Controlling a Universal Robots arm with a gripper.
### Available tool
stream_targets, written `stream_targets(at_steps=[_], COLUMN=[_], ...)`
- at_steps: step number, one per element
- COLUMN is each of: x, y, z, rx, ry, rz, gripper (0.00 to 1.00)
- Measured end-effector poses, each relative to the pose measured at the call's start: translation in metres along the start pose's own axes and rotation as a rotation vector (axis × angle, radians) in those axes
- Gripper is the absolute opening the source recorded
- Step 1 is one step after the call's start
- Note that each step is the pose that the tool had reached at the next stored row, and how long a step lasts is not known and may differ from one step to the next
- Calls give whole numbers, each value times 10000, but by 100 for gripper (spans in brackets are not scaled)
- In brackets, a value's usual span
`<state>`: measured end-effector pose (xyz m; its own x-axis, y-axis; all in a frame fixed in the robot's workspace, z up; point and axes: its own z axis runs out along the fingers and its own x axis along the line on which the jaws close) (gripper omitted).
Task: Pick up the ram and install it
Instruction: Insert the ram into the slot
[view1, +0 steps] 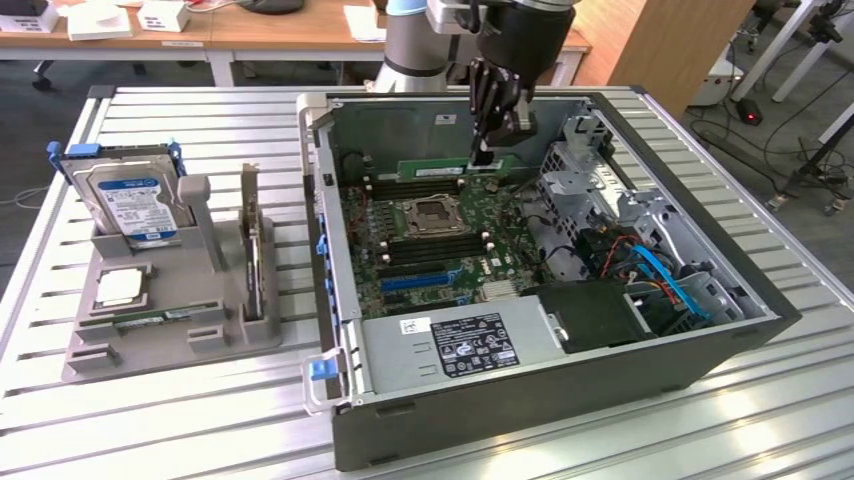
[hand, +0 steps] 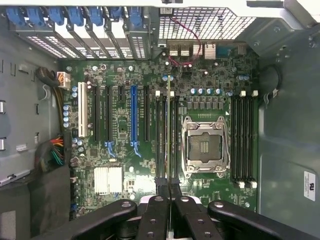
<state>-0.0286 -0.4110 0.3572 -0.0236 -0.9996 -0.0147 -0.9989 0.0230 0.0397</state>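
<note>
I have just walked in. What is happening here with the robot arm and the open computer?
The arm's gripper is shut on the ram, a thin green stick, and holds it inside the open computer case. In the wrist view the stick is seen edge-on, lined up with the memory slots beside the processor socket. Whether it is already seated, I cannot tell. On the exterior view's left, a hard drive stands in a grey holder.
</note>
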Motion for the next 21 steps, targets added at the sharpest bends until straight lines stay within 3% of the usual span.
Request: stream_targets(at_steps=[5, 21], x=[1, 2], y=[-3, -5], z=[67, 140], rx=[4, 10], ry=[-11, -27], rz=[295, 690], gripper=[11, 11])
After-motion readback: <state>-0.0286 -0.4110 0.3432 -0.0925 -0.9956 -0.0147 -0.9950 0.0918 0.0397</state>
